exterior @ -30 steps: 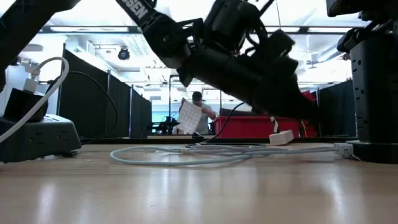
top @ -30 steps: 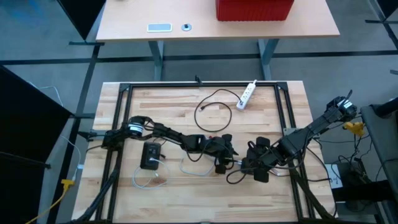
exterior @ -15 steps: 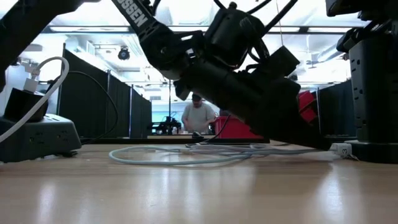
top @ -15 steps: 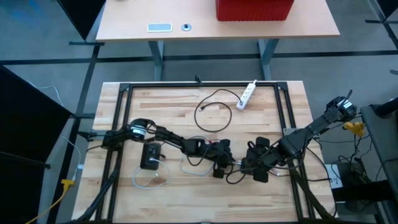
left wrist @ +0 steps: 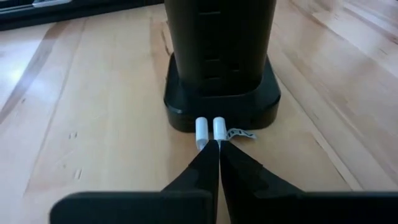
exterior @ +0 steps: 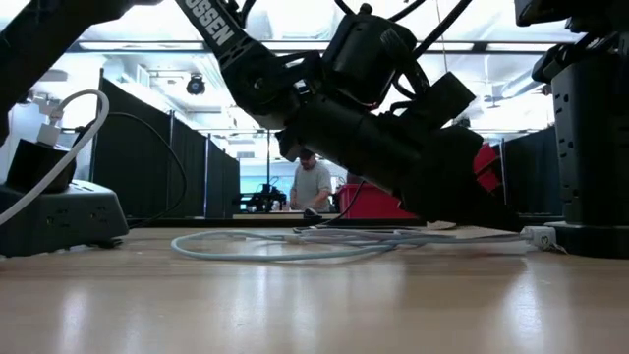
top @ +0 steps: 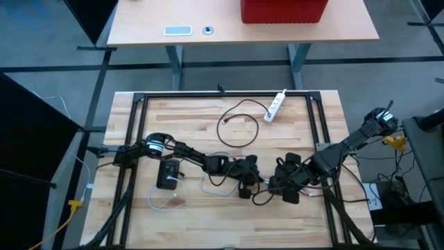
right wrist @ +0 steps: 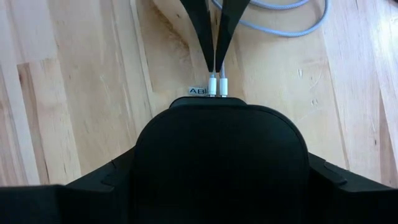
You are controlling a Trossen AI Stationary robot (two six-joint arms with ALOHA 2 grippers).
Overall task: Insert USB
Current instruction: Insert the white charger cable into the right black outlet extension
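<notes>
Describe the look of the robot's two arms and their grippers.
Both arms are dark and jointed, with black cables looped alongside. The left arm has a silvery ring joint and white lettering on a link. The left gripper has slim, tapering black fingers. The right gripper is blocky, black.

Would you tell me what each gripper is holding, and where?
Left gripper pinches the white cable just behind its plugs; right gripper clasps the black hub.
</notes>
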